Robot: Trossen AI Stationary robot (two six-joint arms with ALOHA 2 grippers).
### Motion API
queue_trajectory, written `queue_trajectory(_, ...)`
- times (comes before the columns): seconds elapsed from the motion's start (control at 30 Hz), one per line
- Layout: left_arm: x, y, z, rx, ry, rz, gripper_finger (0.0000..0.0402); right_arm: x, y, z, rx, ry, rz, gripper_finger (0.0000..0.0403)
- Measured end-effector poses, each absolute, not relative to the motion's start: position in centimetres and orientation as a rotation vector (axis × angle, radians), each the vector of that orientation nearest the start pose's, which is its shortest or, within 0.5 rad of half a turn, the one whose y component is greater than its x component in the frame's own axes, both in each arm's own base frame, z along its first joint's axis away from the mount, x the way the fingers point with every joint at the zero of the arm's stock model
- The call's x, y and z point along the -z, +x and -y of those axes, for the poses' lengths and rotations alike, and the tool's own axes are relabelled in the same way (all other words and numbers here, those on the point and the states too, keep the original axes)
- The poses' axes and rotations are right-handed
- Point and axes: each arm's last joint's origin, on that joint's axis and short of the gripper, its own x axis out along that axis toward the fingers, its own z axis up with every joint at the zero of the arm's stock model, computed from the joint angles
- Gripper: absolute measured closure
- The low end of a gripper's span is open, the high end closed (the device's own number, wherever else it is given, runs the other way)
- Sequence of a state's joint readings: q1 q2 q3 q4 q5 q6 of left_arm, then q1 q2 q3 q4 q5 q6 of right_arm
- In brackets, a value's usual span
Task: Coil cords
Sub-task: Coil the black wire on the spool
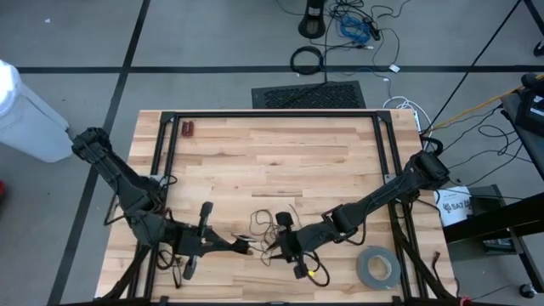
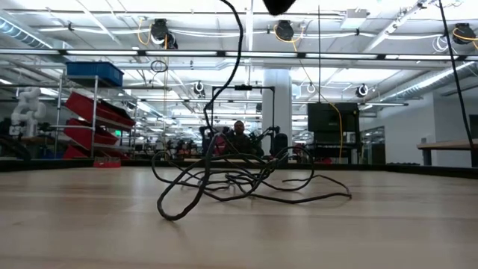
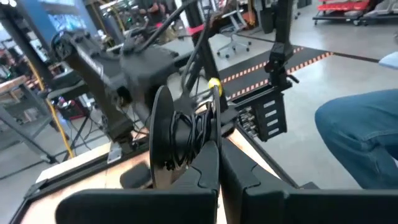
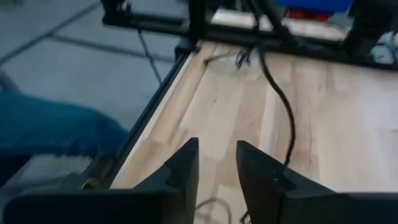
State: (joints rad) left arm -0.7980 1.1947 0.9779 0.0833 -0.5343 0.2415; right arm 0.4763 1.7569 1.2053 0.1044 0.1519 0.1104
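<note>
at the lower centre of the high view, the left gripper (image 1: 244,247) is clamped shut on the rim of a spool of cord. just beside it, the right gripper (image 1: 274,251) stands parted, holding nothing. loose strands sprawl on the table (image 1: 280,144) beyond.
</note>
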Motion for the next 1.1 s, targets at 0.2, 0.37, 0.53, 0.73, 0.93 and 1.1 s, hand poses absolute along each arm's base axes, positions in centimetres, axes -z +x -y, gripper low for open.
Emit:
queue_trajectory(0.2, -34.6, 18.6, 18.1, 0.310, 0.344, -0.079, 0.0402, -22.2, 35.1, -16.0, -0.240, 0.016, -0.277, 0.0279)
queue_trajectory(0.37, -34.5, 18.3, 18.2, 0.320, 0.353, -0.090, 0.0402, -21.6, 35.1, -15.2, -0.223, 0.043, -0.255, 0.0264)
queue_trajectory(0.53, -34.5, 18.3, 18.2, 0.319, 0.353, -0.090, 0.0402, -21.6, 35.1, -15.2, -0.254, 0.079, -0.263, 0.0257)
queue_trajectory(0.73, -34.5, 18.3, 18.2, 0.319, 0.350, -0.087, 0.0402, -21.6, 35.2, -15.1, -0.267, 0.096, -0.268, 0.0257)
queue_trajectory(0.93, -34.5, 18.3, 18.2, 0.318, 0.350, -0.087, 0.0402, -20.3, 35.7, -15.0, -0.256, 0.099, -0.300, 0.0257)
queue_trajectory(1.1, -34.5, 18.3, 18.2, 0.317, 0.349, -0.088, 0.0402, -20.2, 35.9, -15.0, -0.281, 0.109, -0.273, 0.0261)
